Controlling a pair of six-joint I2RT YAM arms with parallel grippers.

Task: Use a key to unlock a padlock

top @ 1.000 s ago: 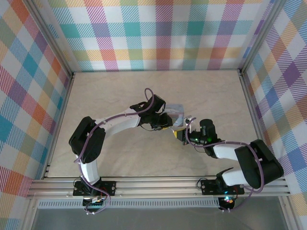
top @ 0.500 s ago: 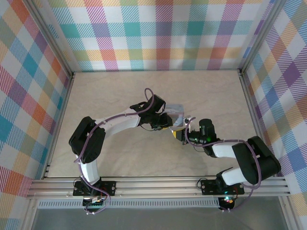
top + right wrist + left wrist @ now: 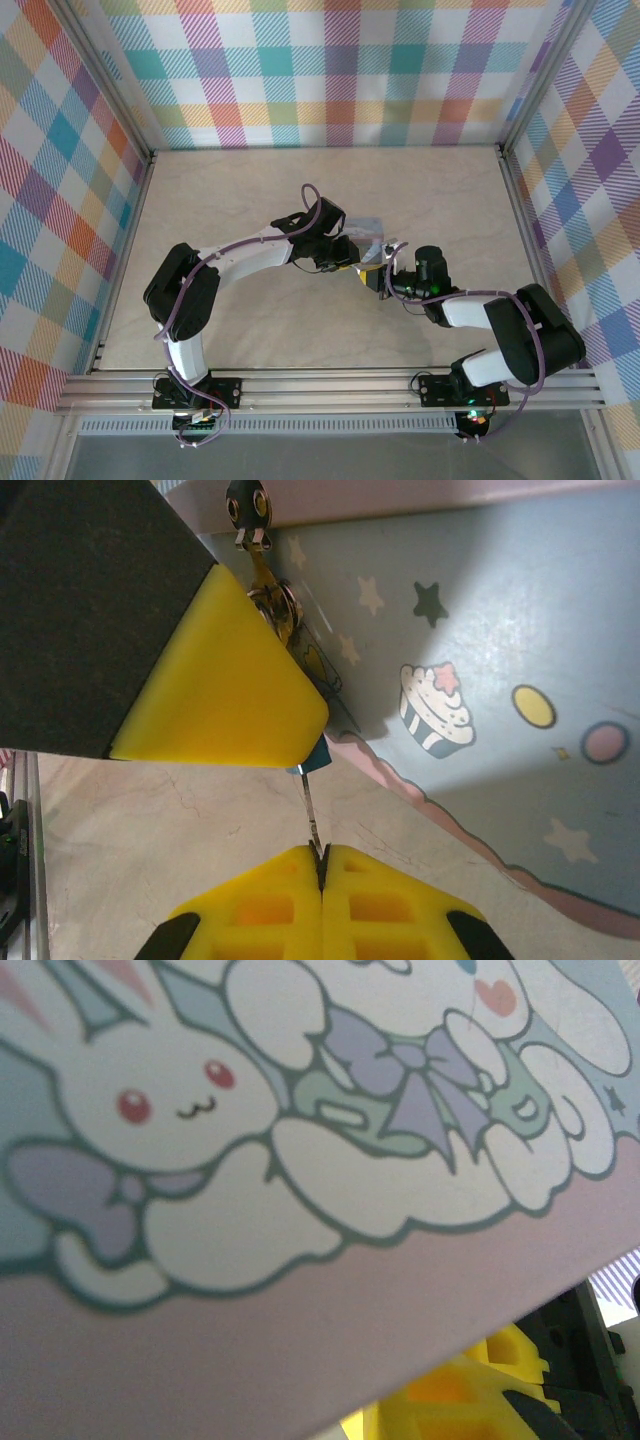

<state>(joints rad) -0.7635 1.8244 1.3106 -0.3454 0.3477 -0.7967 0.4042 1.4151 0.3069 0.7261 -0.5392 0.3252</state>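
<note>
R fingers (image 3: 250,910) w/ key (image 3: 309,815) nearer tin (image 3: 480,630)

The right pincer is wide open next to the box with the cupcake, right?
Not open. The right wrist view shows the right pincer shut on a thin metal key, next to the box with the cupcake.

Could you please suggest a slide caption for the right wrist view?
Right gripper pinching a thin key just below the small blue padlock, against the star-and-cupcake tin.
</note>
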